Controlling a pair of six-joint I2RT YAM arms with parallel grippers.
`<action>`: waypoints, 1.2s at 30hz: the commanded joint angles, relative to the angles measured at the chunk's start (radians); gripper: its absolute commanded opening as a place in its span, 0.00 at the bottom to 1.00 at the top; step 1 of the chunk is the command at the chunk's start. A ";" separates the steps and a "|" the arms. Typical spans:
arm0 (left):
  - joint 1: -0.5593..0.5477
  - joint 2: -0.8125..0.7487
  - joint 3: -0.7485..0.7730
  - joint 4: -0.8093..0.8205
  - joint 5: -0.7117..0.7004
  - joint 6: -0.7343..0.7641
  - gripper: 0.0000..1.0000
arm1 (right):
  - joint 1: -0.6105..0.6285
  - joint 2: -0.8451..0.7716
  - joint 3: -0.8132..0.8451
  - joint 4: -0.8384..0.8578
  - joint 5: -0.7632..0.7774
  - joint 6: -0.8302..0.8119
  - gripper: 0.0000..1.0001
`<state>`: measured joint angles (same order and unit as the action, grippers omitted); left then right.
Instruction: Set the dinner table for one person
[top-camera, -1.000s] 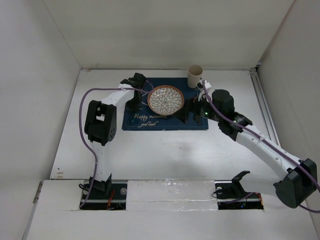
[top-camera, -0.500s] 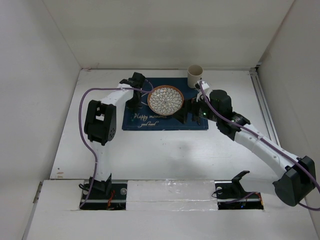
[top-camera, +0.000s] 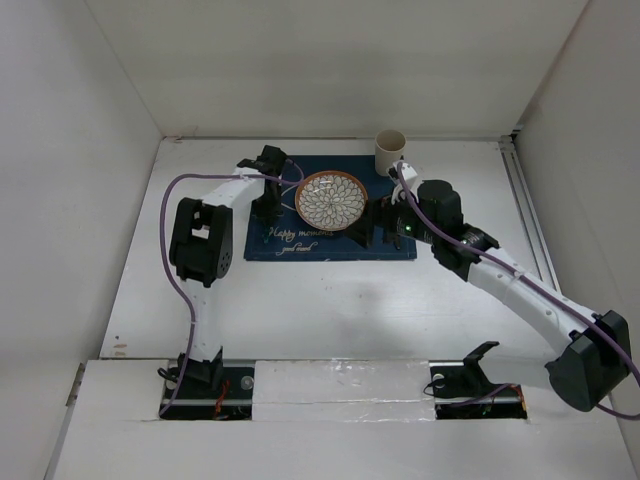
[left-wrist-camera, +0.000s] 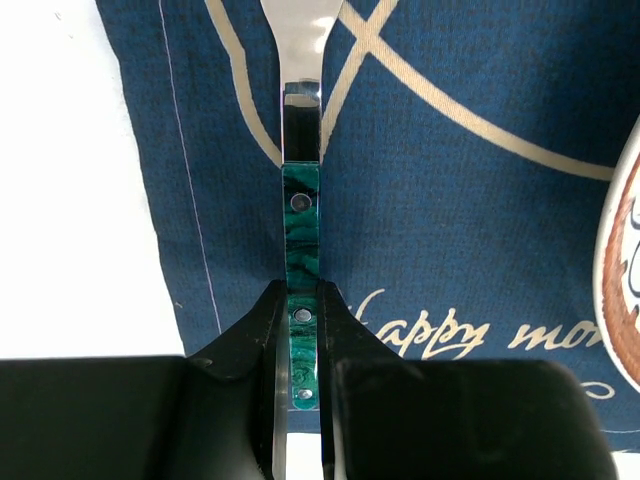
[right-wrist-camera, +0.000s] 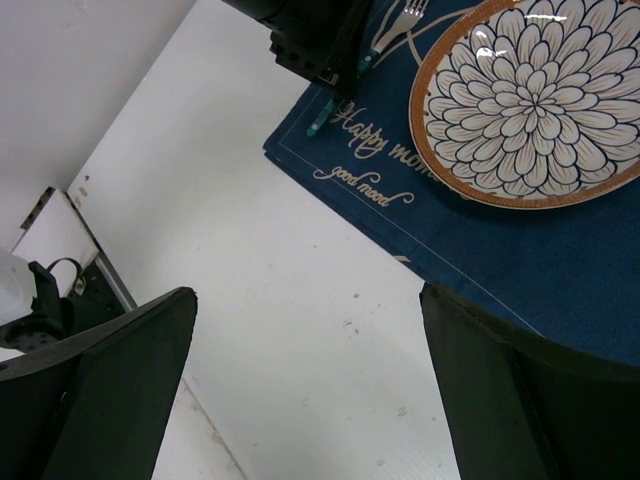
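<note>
A fork with a marbled green handle and steel tines points away over the left part of the navy placemat. My left gripper is shut on its handle, just left of the flower-patterned plate. I cannot tell whether the fork touches the cloth. The placemat lies on the white dinner table. My right gripper is open and holds nothing. It hangs over the mat's near right edge, close to the plate. In the top view the right gripper sits at the plate's right.
A cream cup stands at the placemat's far right corner. White walls close in the table on the left, back and right. A metal rail runs along the right side. The arm bases sit at the near edge.
My right arm has stayed almost still. The left gripper keeps its hold on the fork with almost no movement.
</note>
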<state>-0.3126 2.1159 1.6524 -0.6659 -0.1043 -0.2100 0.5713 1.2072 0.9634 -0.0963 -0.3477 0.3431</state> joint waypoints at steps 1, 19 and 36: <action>0.003 -0.005 0.043 0.008 0.012 -0.015 0.00 | 0.010 0.002 0.000 0.060 0.003 -0.016 1.00; 0.003 -0.027 -0.062 0.028 0.002 -0.068 0.00 | 0.029 -0.008 -0.009 0.060 0.012 -0.016 1.00; 0.003 -0.115 -0.091 -0.011 -0.113 -0.147 0.35 | 0.029 0.003 -0.009 0.060 0.021 -0.016 1.00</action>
<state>-0.3122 2.0884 1.5803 -0.6239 -0.1505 -0.3069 0.5907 1.2076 0.9524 -0.0963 -0.3382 0.3431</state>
